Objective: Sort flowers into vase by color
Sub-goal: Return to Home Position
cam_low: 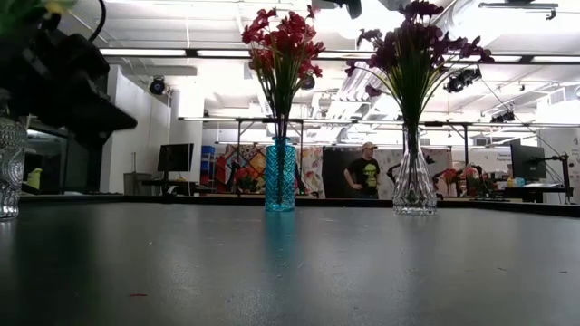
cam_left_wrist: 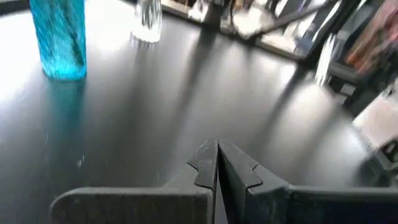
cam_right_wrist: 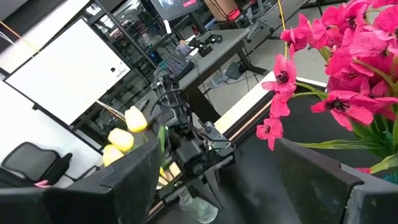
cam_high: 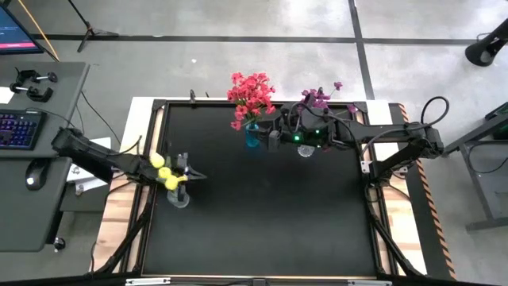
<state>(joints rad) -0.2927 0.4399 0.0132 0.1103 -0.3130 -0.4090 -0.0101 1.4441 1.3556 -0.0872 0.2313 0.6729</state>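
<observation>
Now yellow flowers (cam_high: 163,168) in clear vase (cam_high: 178,198) near left gripper (cam_left_wrist: 217,155).

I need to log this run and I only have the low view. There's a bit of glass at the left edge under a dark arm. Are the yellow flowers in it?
Observer: Yes. From above, the yellow flowers stand in that clear vase, near the left edge of the table.
Operator: Is the left gripper holding anything?
Observer: No. The left gripper is shut on nothing, its fingers pressed together over bare table.
Operator: And the right one?
Observer: The right gripper is open and empty, at the far side of the table beside the blue vase.
</observation>
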